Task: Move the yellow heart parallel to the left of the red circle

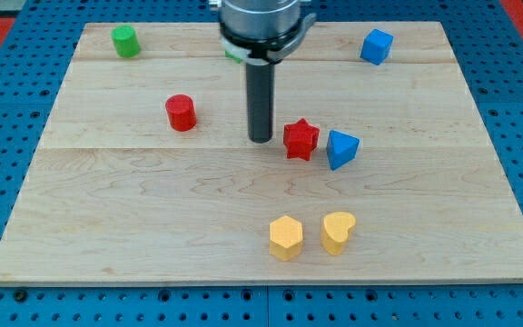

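Note:
The yellow heart [338, 232] lies near the view's bottom, right of centre, beside a yellow hexagon [286, 237] on its left. The red circle [181, 113] stands at the upper left of the board's middle. My tip [261, 139] rests on the board between the red circle and a red star [300, 139], close to the star's left side. The tip is well above the yellow heart in the view and apart from it.
A blue triangular block [341, 148] sits right next to the red star. A green cylinder [125, 41] stands at the top left and a blue cube [377, 45] at the top right. A green block [233, 55] is mostly hidden behind the arm. The wooden board [107, 209] lies on a blue pegboard.

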